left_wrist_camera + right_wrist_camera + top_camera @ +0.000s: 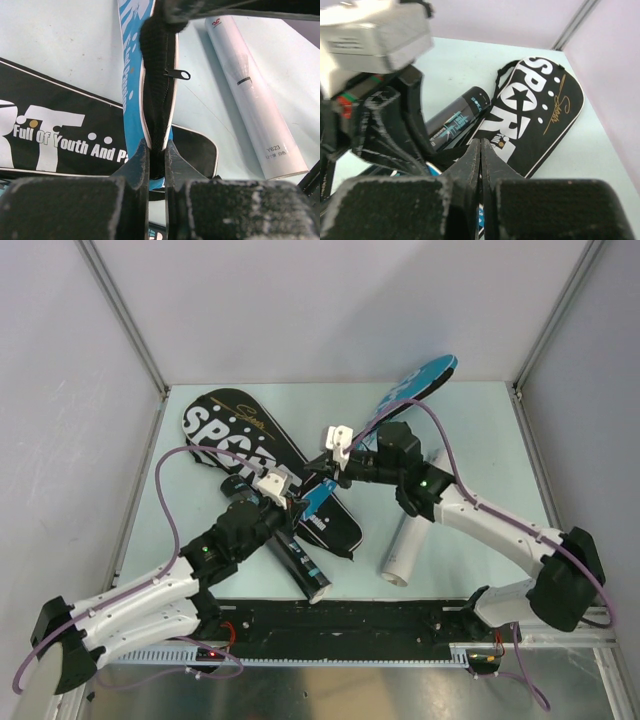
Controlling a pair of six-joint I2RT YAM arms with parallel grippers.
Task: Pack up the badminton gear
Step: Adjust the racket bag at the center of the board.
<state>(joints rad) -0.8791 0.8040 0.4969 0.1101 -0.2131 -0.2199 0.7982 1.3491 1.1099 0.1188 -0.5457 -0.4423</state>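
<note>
A blue racket cover [418,380] runs from the table's middle up to the back right corner. My left gripper [298,508] is shut on its black zipped edge [159,65], lifted off the table; the zipper pull [178,75] hangs free. My right gripper [326,478] is shut just beyond it, and its fingertips [481,145] hold nothing. A black "SPORT" cover [240,440] lies flat under both grippers. The white tube [412,535] lies to the right and the black tube [303,565] to the near left.
The arms' black base rail [340,620] runs along the near edge. Grey walls and metal posts [125,320] close in the table on three sides. Purple cables [165,500] loop beside each arm.
</note>
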